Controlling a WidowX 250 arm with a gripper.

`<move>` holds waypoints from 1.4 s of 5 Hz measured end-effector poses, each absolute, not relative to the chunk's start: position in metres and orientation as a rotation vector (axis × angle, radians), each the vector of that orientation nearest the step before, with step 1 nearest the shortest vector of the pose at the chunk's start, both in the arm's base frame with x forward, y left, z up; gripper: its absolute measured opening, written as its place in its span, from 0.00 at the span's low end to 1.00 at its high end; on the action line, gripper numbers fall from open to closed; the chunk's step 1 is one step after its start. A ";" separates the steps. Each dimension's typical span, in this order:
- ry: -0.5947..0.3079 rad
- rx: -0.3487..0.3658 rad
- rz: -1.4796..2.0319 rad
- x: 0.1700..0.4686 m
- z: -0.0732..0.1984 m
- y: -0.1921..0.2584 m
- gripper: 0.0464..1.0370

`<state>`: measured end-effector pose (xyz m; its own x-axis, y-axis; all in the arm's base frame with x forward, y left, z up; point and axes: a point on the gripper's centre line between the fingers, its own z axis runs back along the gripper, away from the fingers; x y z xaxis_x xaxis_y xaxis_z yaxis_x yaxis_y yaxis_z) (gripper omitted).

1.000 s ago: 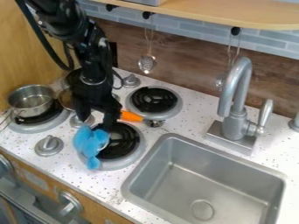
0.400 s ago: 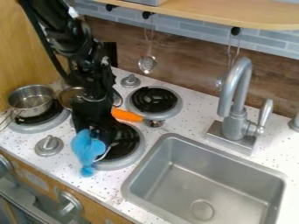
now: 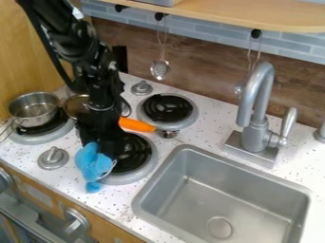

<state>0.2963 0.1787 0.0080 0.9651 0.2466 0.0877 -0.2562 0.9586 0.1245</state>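
The black gripper (image 3: 103, 144) hangs low over the left edge of the front stove burner (image 3: 134, 154), pointing down. Right against it is a blue plush toy (image 3: 92, 163), lying partly over the burner's grey rim and partly on the speckled counter. The gripper covers the toy's upper right side, and whether it grasps the toy cannot be told. Behind and right of the gripper lies a utensil with an orange handle (image 3: 137, 125), its left part hidden by the arm.
A metal pot (image 3: 34, 110) stands on the left burner, with a round metal lid or pan (image 3: 77, 107) beside it. At the back is another burner (image 3: 167, 109). A sink (image 3: 222, 194) and faucet (image 3: 256, 114) are on the right. Stove knobs (image 3: 53, 158) rise from the counter.
The gripper has lowered and shifted toward the front left. The blue toy has shifted slightly left and forward, its shape changing. More of the orange handle shows.
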 end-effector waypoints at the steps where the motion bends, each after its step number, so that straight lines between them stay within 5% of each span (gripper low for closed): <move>1: -0.077 0.149 0.253 0.296 0.007 0.180 0.42; 3: -0.057 0.196 0.249 0.288 0.010 0.185 0.09; 4: -0.121 0.230 0.281 0.291 0.061 0.189 0.04; 6: -0.187 0.225 0.374 0.291 0.115 0.213 0.04; 7: -0.263 0.278 0.499 0.291 0.142 0.245 0.04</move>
<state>0.2907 0.2446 0.1419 0.8461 0.4313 0.3133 -0.5022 0.8421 0.1968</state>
